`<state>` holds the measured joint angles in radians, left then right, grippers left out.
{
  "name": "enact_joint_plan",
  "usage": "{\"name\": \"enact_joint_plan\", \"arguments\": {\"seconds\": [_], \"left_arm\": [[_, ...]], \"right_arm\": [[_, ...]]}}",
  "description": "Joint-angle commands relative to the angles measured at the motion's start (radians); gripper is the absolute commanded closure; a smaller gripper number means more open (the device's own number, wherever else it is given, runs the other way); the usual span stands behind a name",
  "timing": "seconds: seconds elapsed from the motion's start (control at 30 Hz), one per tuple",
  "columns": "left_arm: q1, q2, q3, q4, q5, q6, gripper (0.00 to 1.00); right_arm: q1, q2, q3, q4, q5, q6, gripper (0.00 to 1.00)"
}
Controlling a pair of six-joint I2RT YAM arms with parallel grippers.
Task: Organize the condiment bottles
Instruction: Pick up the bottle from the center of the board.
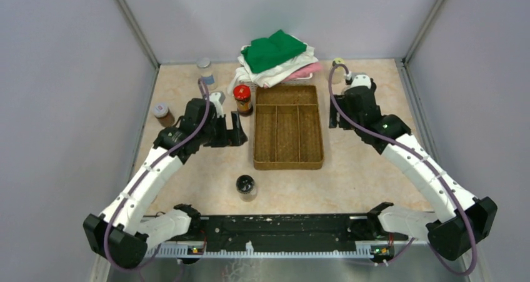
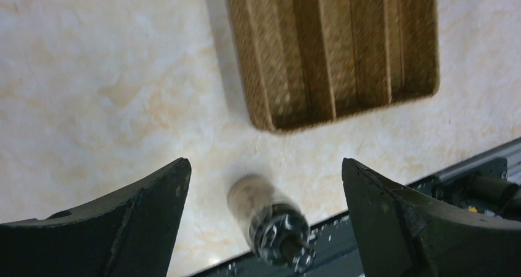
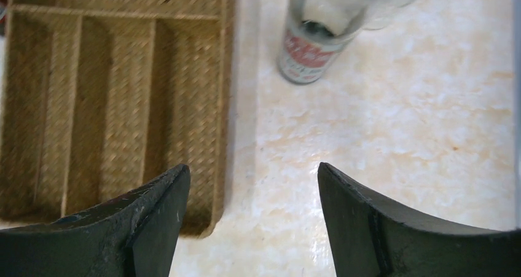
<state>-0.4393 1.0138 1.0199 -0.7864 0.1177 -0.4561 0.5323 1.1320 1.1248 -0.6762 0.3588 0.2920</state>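
Beige marbled tabletop (image 1: 356, 176) inside grey walls. I read the clock on the overhead view, with 12 toward the far wall.

Brown woven divided tray (image 1: 289, 165) sits at centre, with three long compartments and one cross compartment at its 12 o'clock end. Pile of green and white cloths (image 1: 275, 54) lies at that same end.

Bottles, all standing on the tabletop outside the tray:
- red-lidded bottle (image 1: 242, 98), just beside the tray's far-left corner, 11 o'clock
- grey-lidded jar (image 1: 204, 68), farther out at 11 o'clock, near the back wall
- pale-lidded brown jar (image 1: 162, 112), 9 o'clock, near the left wall
- black-lidded jar (image 1: 245, 186), 7 o'clock, near the tray's near-left corner but apart from it; blurred in the left wrist view
- small pale-capped bottle (image 1: 339, 65), 1 o'clock, beside the right wrist
- clear red-labelled bottle (image 3: 307, 43), in the right wrist view, to the right of the tray; I cannot tell whether it is the pale-capped one

Left gripper (image 1: 236, 130) hangs just beside the tray's left rim at 9 o'clock, jaws spread wide and grasping nothing.

Right gripper (image 1: 333, 116) hangs at the tray's right rim, 3 o'clock. Its jaws are parted and released, one finger over the rim and one over bare table.
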Motion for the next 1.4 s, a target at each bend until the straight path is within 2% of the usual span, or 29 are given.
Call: {"name": "enact_joint_plan", "arguments": {"seconds": [0.0,0.13,0.33,0.8,1.07,1.37], "left_arm": [[-0.004,0.111,0.141,0.229,-0.05,0.068,0.01],[-0.004,0.238,0.25,0.277,-0.039,0.096,0.01],[-0.003,0.323,0.275,0.312,-0.001,0.107,0.01],[-0.004,0.318,0.226,0.343,-0.028,0.151,0.01],[-0.002,0.316,0.217,0.343,-0.025,0.157,0.01],[-0.003,0.298,0.195,0.343,-0.027,0.158,0.01]], "right_arm": [[-0.084,-0.031,-0.027,0.104,0.108,0.006,0.25],[-0.132,-0.011,-0.058,0.181,0.143,-0.024,0.25],[-0.162,0.071,-0.054,0.282,0.165,-0.036,0.22],[-0.232,0.247,-0.069,0.545,0.148,-0.067,0.2],[-0.289,0.322,-0.052,0.586,0.086,-0.036,0.2],[-0.292,0.347,-0.059,0.61,0.007,-0.025,0.17]]}}
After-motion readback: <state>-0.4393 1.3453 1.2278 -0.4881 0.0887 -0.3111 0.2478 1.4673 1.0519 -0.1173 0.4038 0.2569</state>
